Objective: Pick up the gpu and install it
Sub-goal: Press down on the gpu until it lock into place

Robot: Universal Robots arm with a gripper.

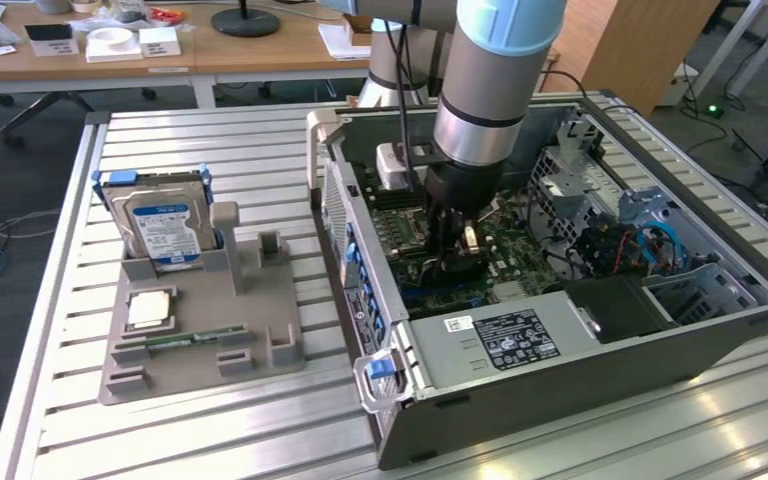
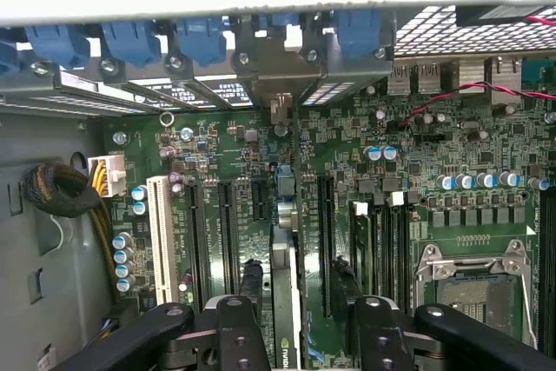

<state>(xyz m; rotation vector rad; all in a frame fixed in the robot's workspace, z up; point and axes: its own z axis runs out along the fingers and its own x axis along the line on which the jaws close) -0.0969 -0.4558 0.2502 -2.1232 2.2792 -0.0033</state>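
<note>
The gpu (image 2: 284,288) stands on edge on the green motherboard (image 2: 217,154), in line with a long black slot. Its silver bracket end (image 2: 280,110) reaches the case's rear wall with the blue latches. My gripper (image 2: 295,282) hangs directly over the card with one dark finger (image 2: 252,282) on each side of it and daylight between the card and the other finger, so the jaws stand open. In the exterior view the gripper (image 1: 458,238) is deep inside the open computer case (image 1: 558,340), above the motherboard.
The empty CPU socket (image 2: 473,280), a white slot (image 2: 159,232) and a sleeved cable bundle (image 2: 61,188) surround the card. Left of the case, a grey fixture (image 1: 271,345) holds a hard drive (image 1: 164,225), a CPU (image 1: 151,308) and a RAM stick (image 1: 184,340).
</note>
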